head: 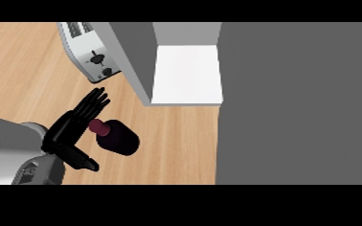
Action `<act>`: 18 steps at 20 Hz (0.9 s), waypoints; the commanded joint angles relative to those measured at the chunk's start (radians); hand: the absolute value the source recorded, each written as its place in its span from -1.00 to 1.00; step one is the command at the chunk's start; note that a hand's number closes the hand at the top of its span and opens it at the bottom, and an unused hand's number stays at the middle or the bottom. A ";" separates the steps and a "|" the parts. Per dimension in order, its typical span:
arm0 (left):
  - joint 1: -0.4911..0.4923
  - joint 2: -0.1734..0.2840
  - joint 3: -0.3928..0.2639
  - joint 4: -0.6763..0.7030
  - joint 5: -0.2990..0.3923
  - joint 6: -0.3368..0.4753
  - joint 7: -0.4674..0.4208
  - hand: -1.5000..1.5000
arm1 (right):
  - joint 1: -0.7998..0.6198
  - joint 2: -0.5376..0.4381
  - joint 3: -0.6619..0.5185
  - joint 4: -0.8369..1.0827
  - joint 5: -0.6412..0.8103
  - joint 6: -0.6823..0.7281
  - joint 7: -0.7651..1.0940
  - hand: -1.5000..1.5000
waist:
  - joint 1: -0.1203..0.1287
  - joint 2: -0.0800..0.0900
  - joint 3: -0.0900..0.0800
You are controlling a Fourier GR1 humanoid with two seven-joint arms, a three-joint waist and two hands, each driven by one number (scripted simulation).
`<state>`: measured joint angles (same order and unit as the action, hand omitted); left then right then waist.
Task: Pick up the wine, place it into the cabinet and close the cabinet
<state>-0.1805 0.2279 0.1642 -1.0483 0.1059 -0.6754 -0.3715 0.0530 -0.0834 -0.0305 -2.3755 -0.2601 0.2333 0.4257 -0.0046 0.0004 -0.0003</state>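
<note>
The wine (115,136) is seen upright on the bench (176,143) beside the open cabinet (185,74), and, with the left hand (74,124) fingers straight against its neck, it could perhaps be tipped.

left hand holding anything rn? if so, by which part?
Not clearly. The left hand is open beside the wine bottle, fingers straight along its neck; contact cannot be told.

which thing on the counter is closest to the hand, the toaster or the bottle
The dark wine bottle: it sits right beside the left hand's fingers, while the silver toaster stands farther back, clear of the hand.
</note>
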 commanded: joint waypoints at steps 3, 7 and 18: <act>-0.048 -0.015 -0.024 0.193 -0.093 0.019 -0.155 -1.00 | 0.053 0.023 0.016 -0.005 0.016 0.025 -0.039 -1.00 | -0.001 0.000 0.000; -0.066 0.008 -0.038 0.264 -0.121 0.001 -0.205 -1.00 | 0.059 0.028 0.027 -0.017 0.016 0.021 -0.026 -1.00 | -0.001 0.000 0.000; -0.134 -0.025 -0.089 0.512 -0.220 0.095 -0.422 -1.00 | 0.053 0.033 0.044 0.023 0.050 0.039 -0.067 -1.00 | -0.004 0.002 0.000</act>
<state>-0.3231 0.2081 0.0948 -0.6027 -0.0771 -0.5456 -0.6544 0.0754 -0.0621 -0.0017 -2.3823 -0.2242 0.2415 0.4100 -0.0094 0.0017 -0.0009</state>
